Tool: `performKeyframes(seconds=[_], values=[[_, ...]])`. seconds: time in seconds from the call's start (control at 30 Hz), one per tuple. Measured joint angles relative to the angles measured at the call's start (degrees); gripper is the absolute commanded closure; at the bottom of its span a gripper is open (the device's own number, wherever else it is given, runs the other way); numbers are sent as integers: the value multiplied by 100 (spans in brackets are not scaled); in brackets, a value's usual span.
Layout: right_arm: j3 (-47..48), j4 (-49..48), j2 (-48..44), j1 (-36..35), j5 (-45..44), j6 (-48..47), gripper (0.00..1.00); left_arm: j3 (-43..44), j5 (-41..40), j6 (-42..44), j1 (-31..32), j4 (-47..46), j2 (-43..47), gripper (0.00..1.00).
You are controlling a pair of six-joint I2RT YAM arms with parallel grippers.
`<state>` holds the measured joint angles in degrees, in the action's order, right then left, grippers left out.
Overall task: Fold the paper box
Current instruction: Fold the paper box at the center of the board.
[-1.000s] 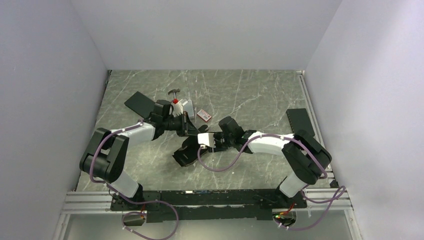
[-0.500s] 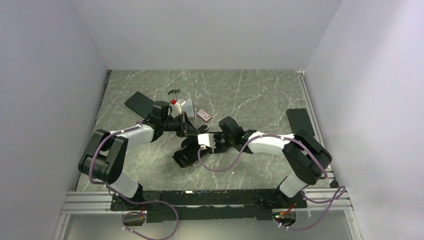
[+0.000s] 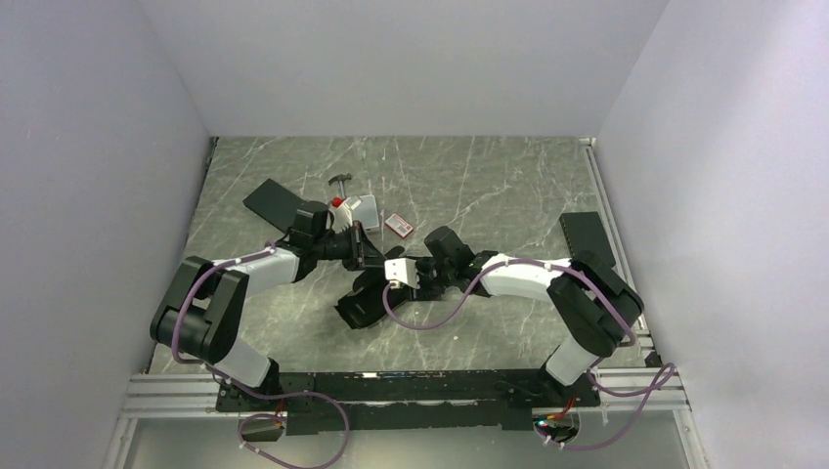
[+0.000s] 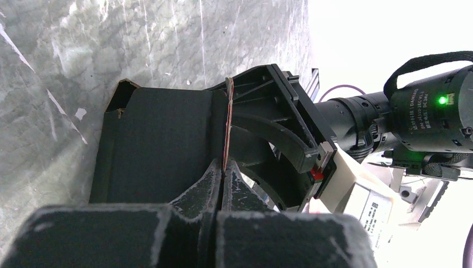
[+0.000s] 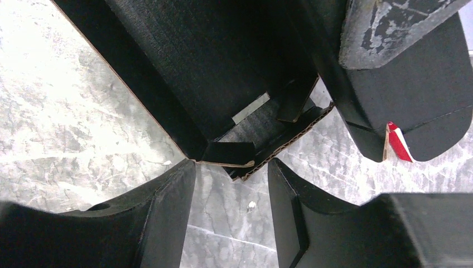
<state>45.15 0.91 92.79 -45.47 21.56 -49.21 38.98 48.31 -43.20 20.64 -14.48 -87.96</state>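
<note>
One paper box [image 4: 156,151], edge inside left pincer [image 4: 221,173], right pincer [image 5: 231,174] beside

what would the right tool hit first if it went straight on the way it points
Probably the paper box: its folded corner lies just ahead of the open right tool, depth unclear.

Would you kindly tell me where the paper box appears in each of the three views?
Top external: paper box near the middle of the picture, slightly left.
Left wrist: fills left-centre, its raw edge pinched by the left gripper.
Right wrist: upper centre, its corner just above the open right gripper.
Shared landmark: the grey marbled tabletop, seen in all three.
</note>
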Motion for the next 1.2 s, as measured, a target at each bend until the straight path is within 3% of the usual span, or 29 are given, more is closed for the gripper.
performKeyframes(seconds=[0.33,1.2], values=[[13,-48,125,-74,-55,17,43,-83,-11,-107,-11,-199,0,100],[-177,-496,-111,-157,-170,44,64,-103,-120,46,-22,61,98,100]])
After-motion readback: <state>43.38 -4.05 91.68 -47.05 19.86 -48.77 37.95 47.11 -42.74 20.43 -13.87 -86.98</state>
